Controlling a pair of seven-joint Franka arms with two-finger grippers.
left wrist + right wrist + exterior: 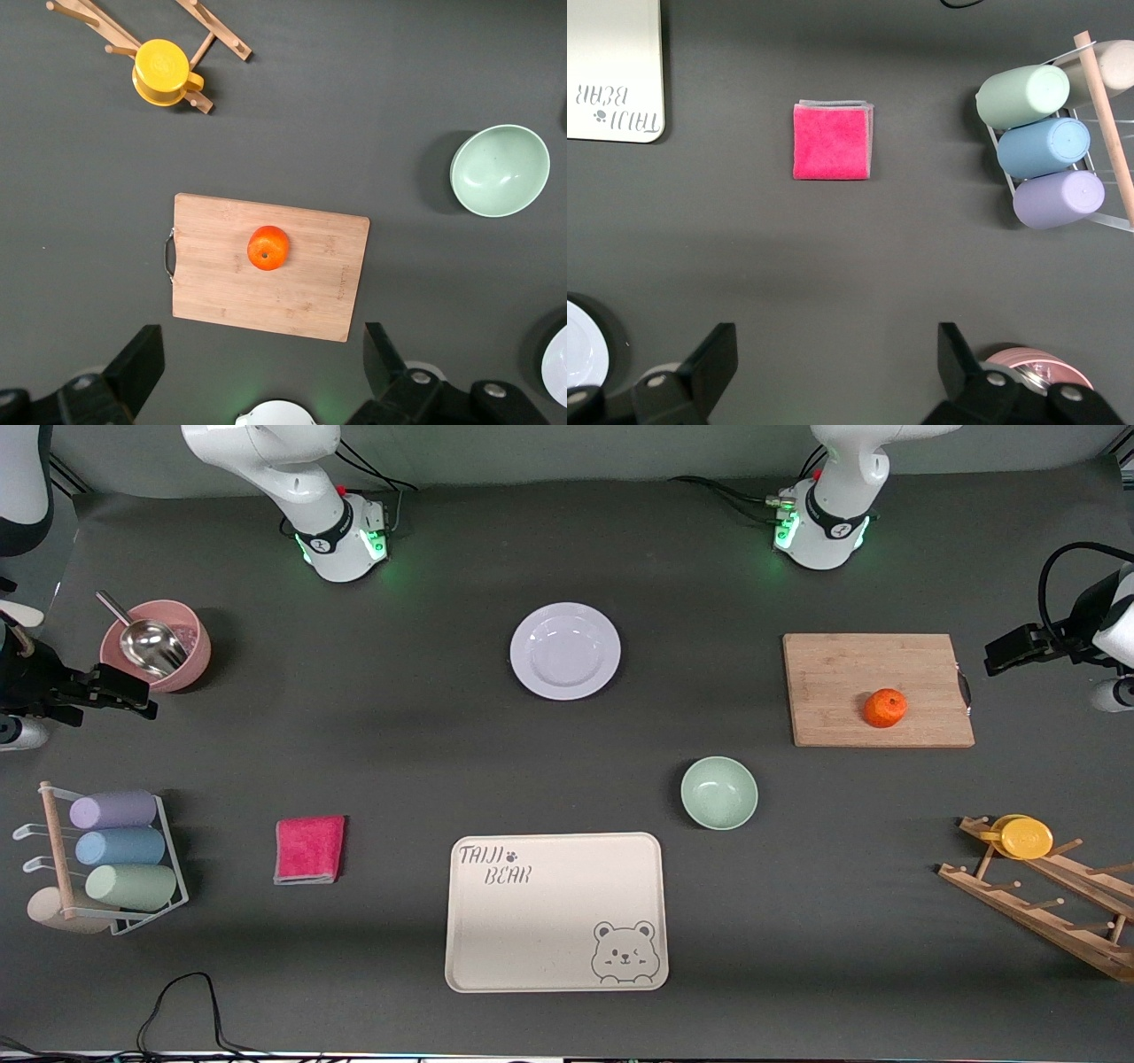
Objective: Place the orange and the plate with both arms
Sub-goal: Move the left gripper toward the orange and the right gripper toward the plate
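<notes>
- Left hand (261, 376): fingers spread wide, empty, hanging high over the counter (425, 762) at the left arm's end, the small round bright-orange orange (267, 247) straight under its open gap.
- Resting on the pale rectangular bamboo cutting board (221, 283), that orange (885, 708); round, so no long axis to line up with, any approach angle fit for it.
- Closest to the orange by a long way: left hand (1005, 657), in the front view beside the board's handle end; a plain descent probably enough.
- Right hand (833, 372): fingers wide too, empty, high over bare counter near the pink bowl with a metal scoop (156, 645).
- Round glossy white plate (565, 650): mid-counter between both bases, only its edge (580, 354) in the right wrist view; likely the right arm's job.
</notes>
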